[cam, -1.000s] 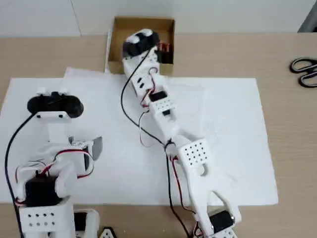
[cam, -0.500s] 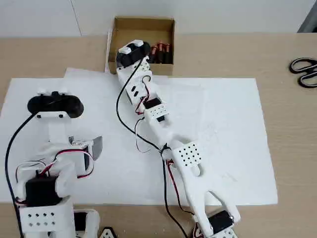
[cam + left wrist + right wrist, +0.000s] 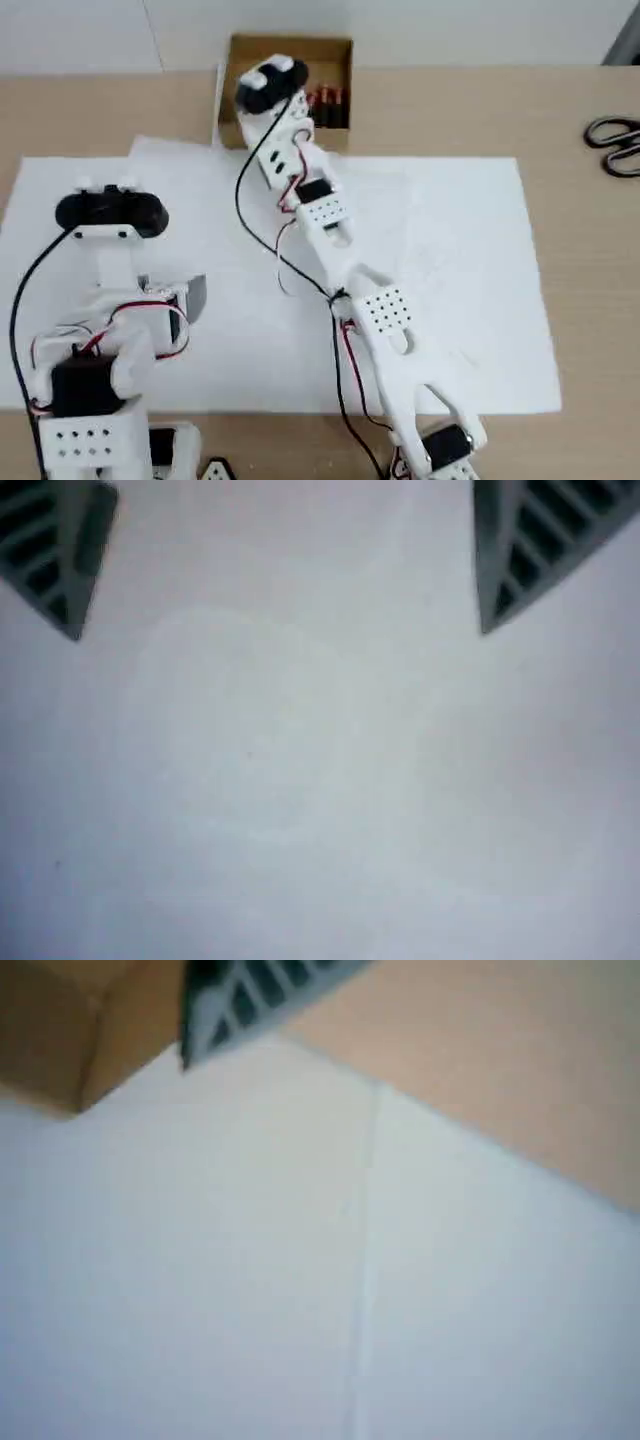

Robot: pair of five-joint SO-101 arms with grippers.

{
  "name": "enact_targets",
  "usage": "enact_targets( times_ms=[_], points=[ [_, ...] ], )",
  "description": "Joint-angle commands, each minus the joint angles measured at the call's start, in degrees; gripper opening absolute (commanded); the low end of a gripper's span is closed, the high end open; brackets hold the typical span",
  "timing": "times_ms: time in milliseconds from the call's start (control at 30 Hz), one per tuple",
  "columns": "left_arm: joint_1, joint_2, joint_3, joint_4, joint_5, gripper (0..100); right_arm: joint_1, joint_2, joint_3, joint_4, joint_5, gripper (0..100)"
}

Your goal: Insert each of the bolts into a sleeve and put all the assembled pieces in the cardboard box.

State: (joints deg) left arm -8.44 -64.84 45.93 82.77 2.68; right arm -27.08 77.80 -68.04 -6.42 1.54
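Several assembled pieces [image 3: 326, 103] sit in the cardboard box [image 3: 240, 52], side by side against its near-right wall. We read their long axis as running near to far, with red ends pointing far and dark ends near. Whether they lie flat or lean on the wall, we can't tell.

We place the right hand [image 3: 264, 88] over the left half of the box, just beside the pieces and close to the near wall. Whether it is wide or narrow we cannot tell, since the wrist covers it from above. Its wrist view has the box corner [image 3: 50, 1035] close by, with the white sheet [image 3: 300, 1280] and the table [image 3: 520, 1070] next to it.

We see the left hand [image 3: 290, 580] wide and holding nothing, over the sheet at near left, well apart from the box.

Risks as we judge them:
- The box looks light and unfixed. A low pull-back could catch the near wall and drag or tip it, and the pieces would spill.
- The black cable [image 3: 245, 200] loops loose beside the right arm [image 3: 330, 215] and could hook the box corner.
- A sweep to the right inside the box would knock the row askew or pull a piece apart.

We'd lift clear before any sideways move. The scissors [image 3: 612, 140] at far right are well apart and of no concern.
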Motion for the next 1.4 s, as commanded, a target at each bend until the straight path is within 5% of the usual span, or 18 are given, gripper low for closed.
enact_targets(
  times_ms=[0, 200, 500, 1133, 1367],
  points=[
    [0.0, -0.44, -0.4, -1.14, 0.35, 24, 2.24, -1.63, -10.46, 5.93, 0.53, 18.0],
    [0.0, -0.44, -0.48, -1.14, 0.35, 24, 5.41, -1.19, -28.4, 21.14, 0.44, 18.0],
    [0.0, -0.53, -0.66, -1.05, 0.35, 24, 11.03, -7.78, -28.57, 28.79, 0.35, 18.0],
    [0.0, -1.05, -19.74, 11.25, 0.0, 24, 11.21, -57.63, -28.48, 101.23, 0.35, 18.0],
    [0.0, -17.49, -22.9, 13.54, 0.0, 24, 11.38, -74.51, -27.69, 103.16, 0.44, 18.0]
  ],
)
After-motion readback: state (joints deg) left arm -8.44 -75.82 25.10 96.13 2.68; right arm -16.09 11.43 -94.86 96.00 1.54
